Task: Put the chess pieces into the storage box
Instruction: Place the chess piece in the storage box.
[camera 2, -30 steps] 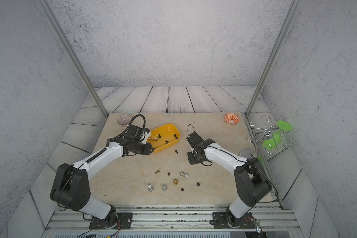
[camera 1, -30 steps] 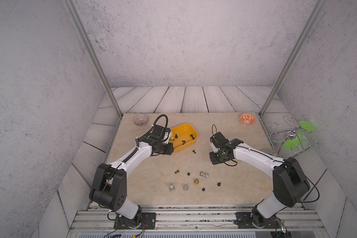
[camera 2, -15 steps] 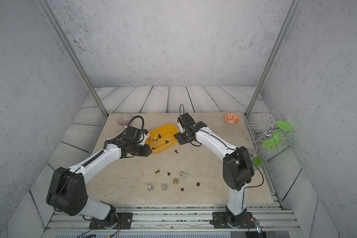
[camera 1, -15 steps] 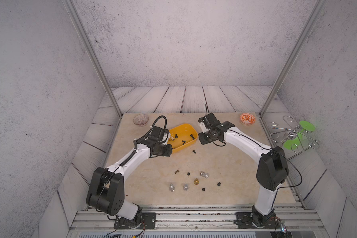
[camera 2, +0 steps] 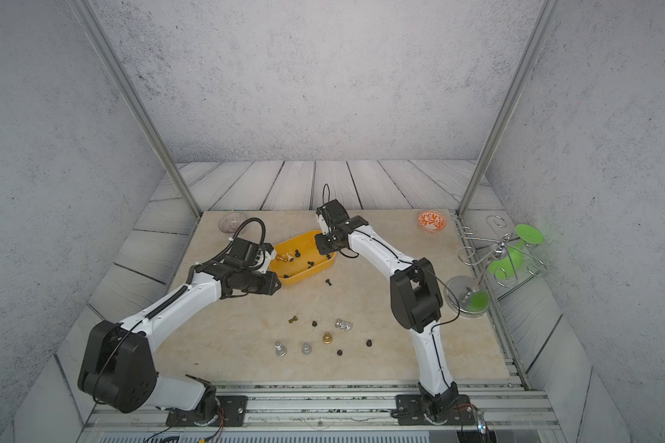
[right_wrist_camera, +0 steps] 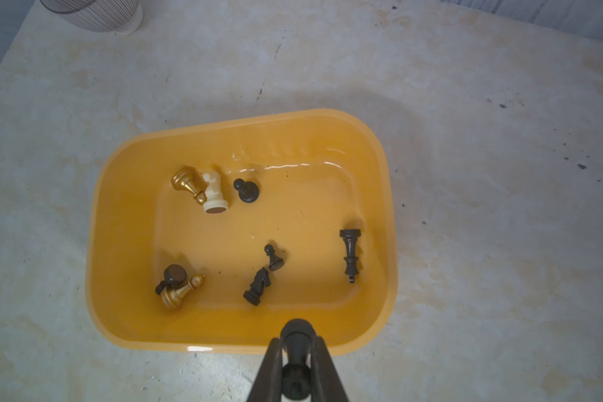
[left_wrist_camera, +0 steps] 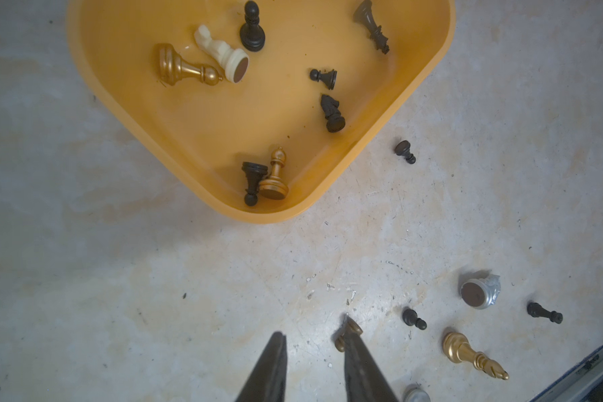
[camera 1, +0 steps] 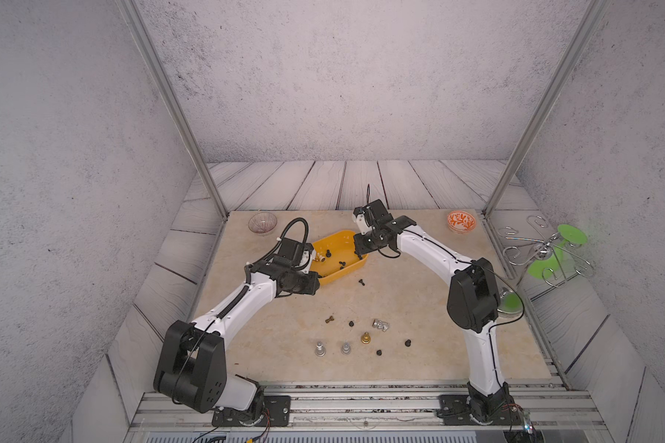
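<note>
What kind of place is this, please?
Probably a robot test cell: two white robot arms bolted to an aluminium rail, grey panel walls between metal posts, a tabletop with a yellow storage box.

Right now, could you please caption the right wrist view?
The right gripper, shut on a black chess piece, poised over the storage box rim.

The storage box (right_wrist_camera: pixel 119 226) is glossy yellow plastic, and highlights streak its smooth inner wall. The desk (right_wrist_camera: pixel 484 243) is a matt, stone-like slab, pale, mottled and scuffed. The black chess pieces (right_wrist_camera: pixel 350 254) look dull. The gold and silver pieces (left_wrist_camera: pixel 481 290) carry a metallic sheen, and the cream piece (left_wrist_camera: pixel 220 48) is smooth. The ribbed bowl (camera 1: pixel 262 223) is opaque, glazed ceramic.
</note>
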